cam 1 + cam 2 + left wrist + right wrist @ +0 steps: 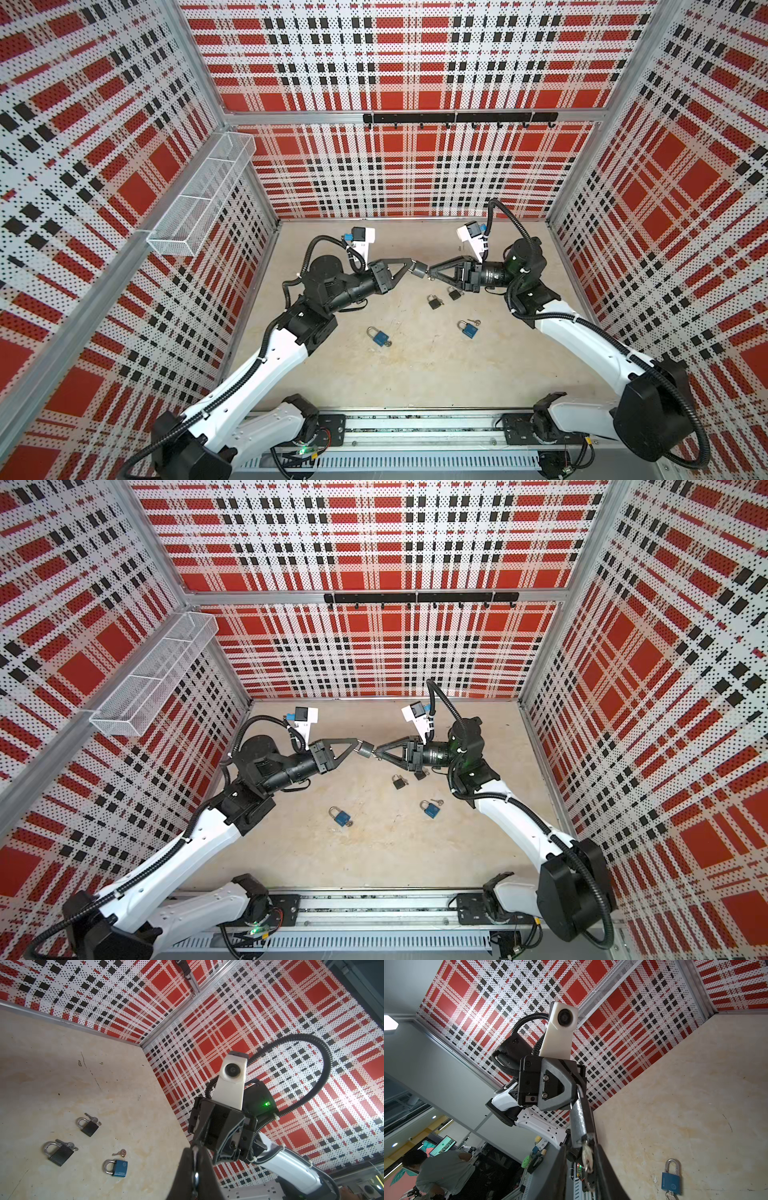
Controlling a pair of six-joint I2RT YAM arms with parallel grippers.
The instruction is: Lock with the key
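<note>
1. The left gripper (577, 1091) is clamped tight on the shackle of the held padlock (579, 1122). This dark lock hangs in mid-air above the table (415, 374), between the two arm tips in both top views.
2. The key (586, 1153) sits in the base of that lock. The right gripper (430, 277) has its jaws either side of the key's bow, narrowly apart. A gap shows on one side, so I judge the key not yet pinched.
3. Progress, as I read it: the lock is lifted and presented and the key is seated. Left to do are pinching the key, turning it and confirming the shackle is home. Whether the shackle is already pressed in cannot be told, because the left fingers hide it.
4. Only the held lock and its key lie between the two claws. The risk I see is that the lock, held only by its shackle, may swing when the key is twisted.
5. Just below, on the table, lie a spare dark padlock (434, 302) and a second spare padlock (455, 294), each with keys at its shackle. The second lies almost under the right wrist.
6. Nearer the front lie a left blue padlock (379, 337) with a key at its base and a right blue padlock (468, 329) with a loose key (120, 1153) just beside it.
7. Farthest off are a wire basket (199, 195) on the side wall and a hook rail (457, 118) on the back wall, both well clear of the work.
</note>
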